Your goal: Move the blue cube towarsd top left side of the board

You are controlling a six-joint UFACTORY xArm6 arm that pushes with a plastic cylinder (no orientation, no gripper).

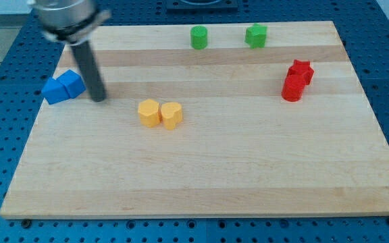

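Note:
Two blue blocks touch each other at the board's left edge: a blue cube (pixel 72 82) on the right and a second blue block (pixel 55 90) on the left, partly over the edge. My tip (pixel 98 98) is on the board just to the right of the blue cube, a small gap from it. The dark rod rises from there to the arm's head at the view's top left.
Two yellow blocks (pixel 149 113) (pixel 171 115) sit side by side near the middle. A green cylinder (pixel 199 37) and a green block (pixel 256 35) are at the top. A red star block (pixel 301 70) and a red cylinder (pixel 292 88) are at the right. The wooden board (pixel 248 169) lies on a blue perforated table.

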